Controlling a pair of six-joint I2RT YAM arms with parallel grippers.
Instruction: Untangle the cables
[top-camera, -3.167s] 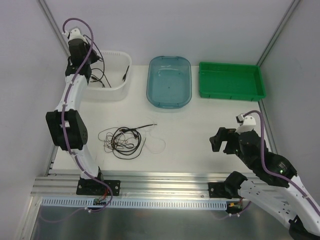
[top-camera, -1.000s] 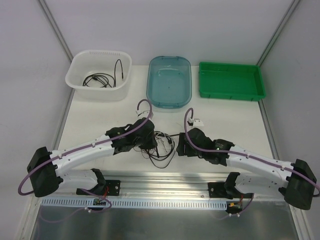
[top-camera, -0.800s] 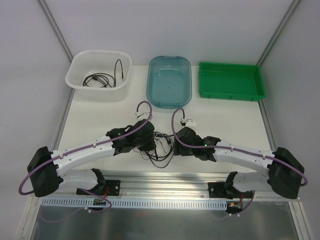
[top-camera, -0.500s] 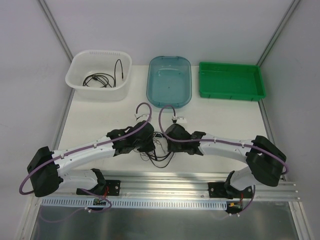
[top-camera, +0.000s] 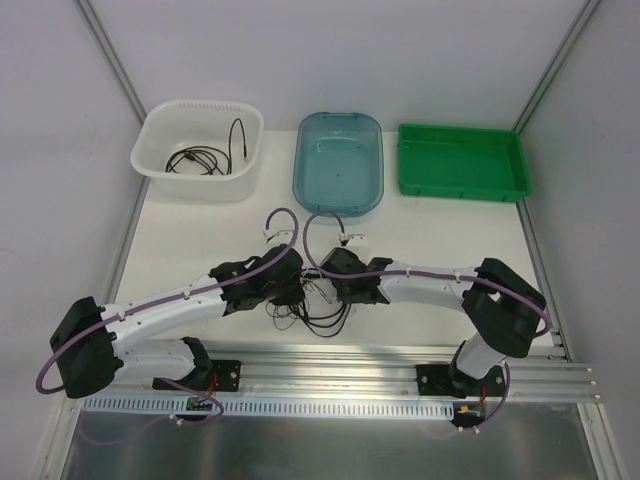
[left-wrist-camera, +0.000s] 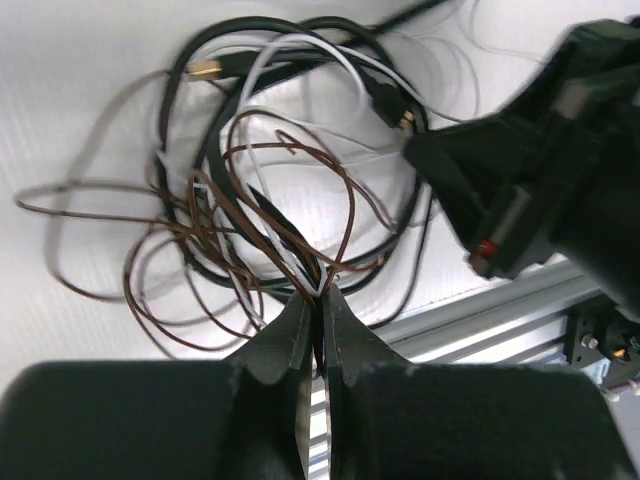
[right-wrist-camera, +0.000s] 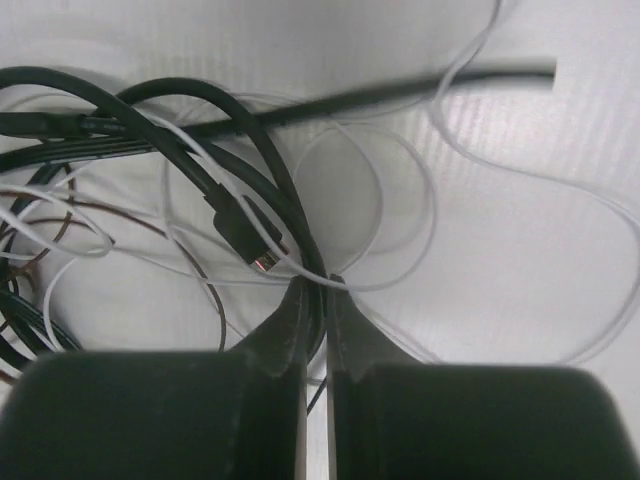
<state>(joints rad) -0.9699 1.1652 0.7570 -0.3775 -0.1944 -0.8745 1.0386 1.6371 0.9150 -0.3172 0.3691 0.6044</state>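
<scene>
left claw (left-wrist-camera: 318, 305) is pressed together on a thin brown wire (left-wrist-camera: 349, 210); right claw (right-wrist-camera: 318, 295) pinches a black cable (right-wrist-camera: 270, 165). the tangled cables (top-camera: 318, 320) lie between them by the near edge of the table (top-camera: 450, 240). along the far edge stand a white tub (top-camera: 200, 190) holding a black lead (top-camera: 198, 158) in the left corner, a blue bin (top-camera: 340, 160) and a green tray (top-camera: 460, 160).
</scene>
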